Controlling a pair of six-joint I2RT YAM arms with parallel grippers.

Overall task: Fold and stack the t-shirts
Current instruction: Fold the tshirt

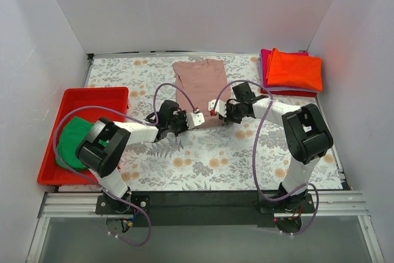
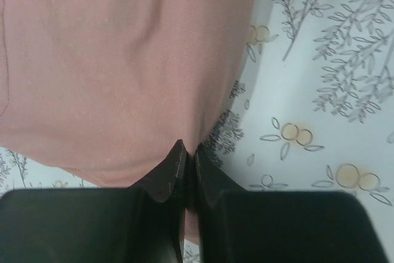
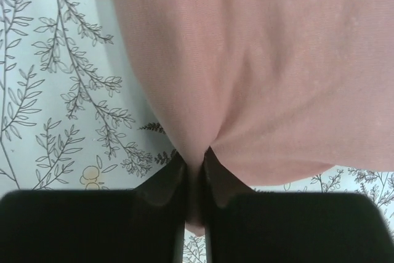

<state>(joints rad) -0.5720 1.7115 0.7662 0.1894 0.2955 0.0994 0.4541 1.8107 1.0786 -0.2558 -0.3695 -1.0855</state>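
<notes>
A dusty-pink t-shirt [image 1: 200, 84] lies lengthwise in the middle of the floral cloth, sleeves folded in. My left gripper [image 1: 198, 118] is shut on its near left corner; the pink cloth [image 2: 123, 72] bunches between the fingers [image 2: 169, 170]. My right gripper [image 1: 213, 108] is shut on the near right corner; pink cloth [image 3: 271, 60] is pinched between its fingers [image 3: 215, 173]. A green t-shirt [image 1: 74, 141] lies in the red tray. A folded orange t-shirt [image 1: 294, 69] sits on a magenta one [image 1: 266, 75] at the far right.
The red plastic tray [image 1: 92, 100] stands at the left edge. White walls enclose the table on three sides. Purple cables loop above both arms. The floral tablecloth [image 1: 209, 158] shows in front of the shirt.
</notes>
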